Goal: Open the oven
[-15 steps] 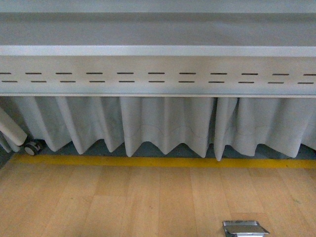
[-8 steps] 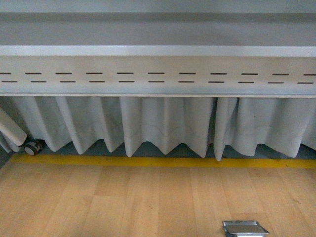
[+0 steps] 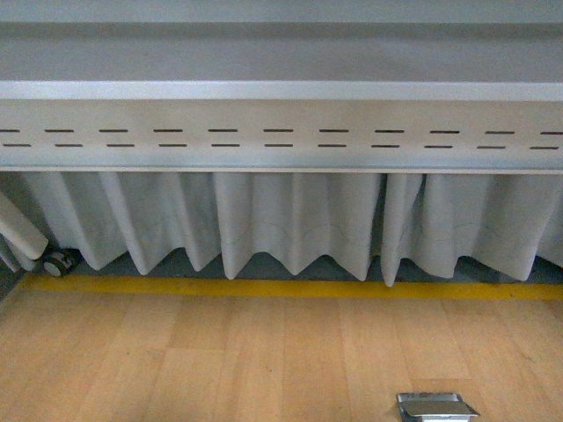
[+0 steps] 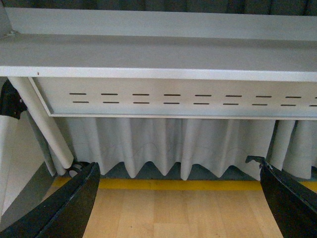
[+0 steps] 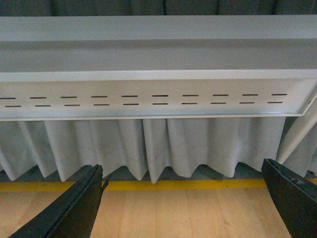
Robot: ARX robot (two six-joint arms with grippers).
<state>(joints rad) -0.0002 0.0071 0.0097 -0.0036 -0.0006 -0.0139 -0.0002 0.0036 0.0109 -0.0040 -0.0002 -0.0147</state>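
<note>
The oven is out of view in all three views. In the left wrist view my left gripper [image 4: 178, 198] is open, its black fingers [image 4: 74, 203] wide apart with only wooden floor between them. My right gripper [image 5: 183, 198] is likewise open in the right wrist view, and nothing lies between its dark fingers [image 5: 290, 198]. Neither arm shows in the front view.
Ahead runs a white metal beam with rows of slots [image 3: 281, 136] above a pleated white curtain [image 3: 290, 224]. A yellow line [image 3: 290, 287] borders the wooden floor [image 3: 220, 360]. A caster wheel [image 3: 58, 262] sits under a white leg [image 3: 18, 227]. A metal floor plate [image 3: 435, 406] lies at the near right.
</note>
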